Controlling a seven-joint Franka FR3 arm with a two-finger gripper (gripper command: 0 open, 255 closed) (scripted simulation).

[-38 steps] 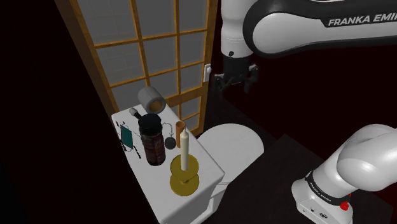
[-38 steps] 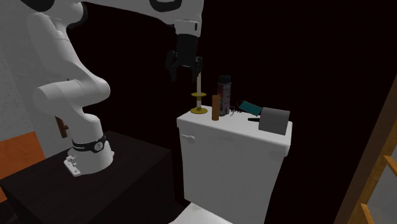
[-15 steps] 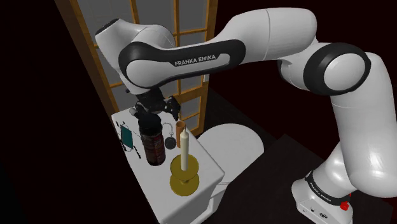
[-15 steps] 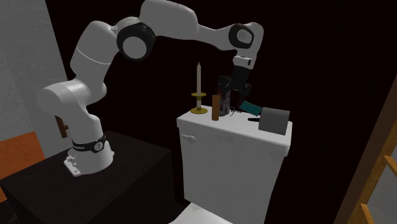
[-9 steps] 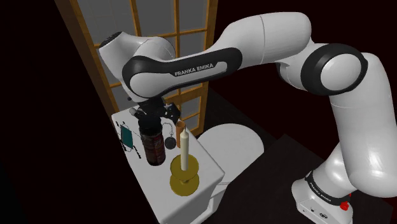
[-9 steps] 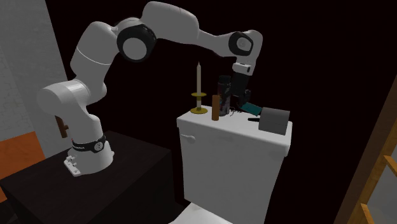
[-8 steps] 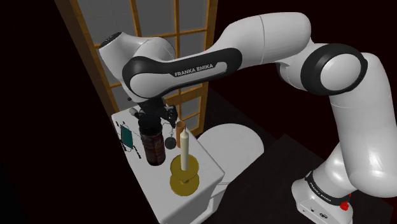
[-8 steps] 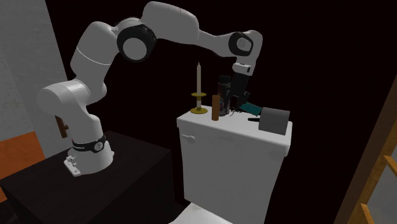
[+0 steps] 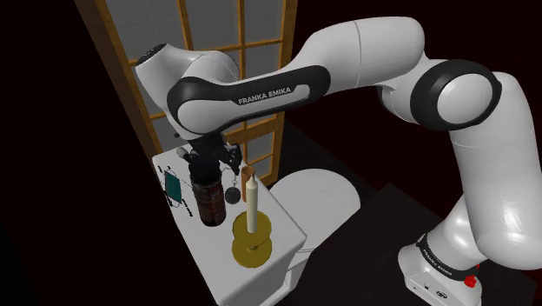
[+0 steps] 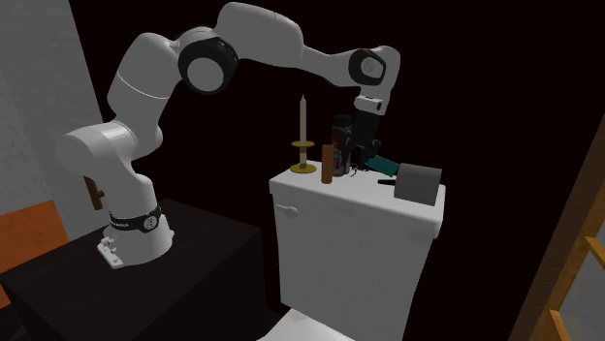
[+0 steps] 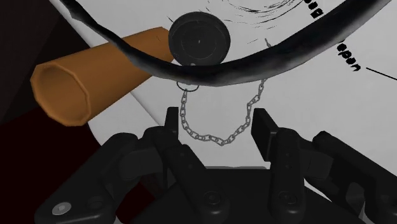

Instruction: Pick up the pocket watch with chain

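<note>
- Pocket watch, a dark round case, lies flat on the white toilet tank lid, with its chain running from a ring at its edge and sagging in a loop toward the gripper.
- The two black fingers stand apart on either side of that loop. They clasp nothing, and I cannot tell whether the chain's outer strands touch them.
- The wrist view also brings close an orange tube beside the watch, and a dark curved band that crosses in front of the case's lower edge.
- From the shoulder view the watch is a small dark disc between a dark jar and the orange tube, just below the gripper.
- That view sets out the rest of the lid: a candle in a brass holder near its front end, and a teal item on the far side of the jar. A wooden lattice screen stands behind.
- The second exterior view adds a grey cylinder lying on its side at the tank's far end. The gripper is low among the jar, the tube and the teal item.
- The arm rises from its base, arches high, runs across to the tank and bends at the wrist, so that the hand points down at the lid.
</note>
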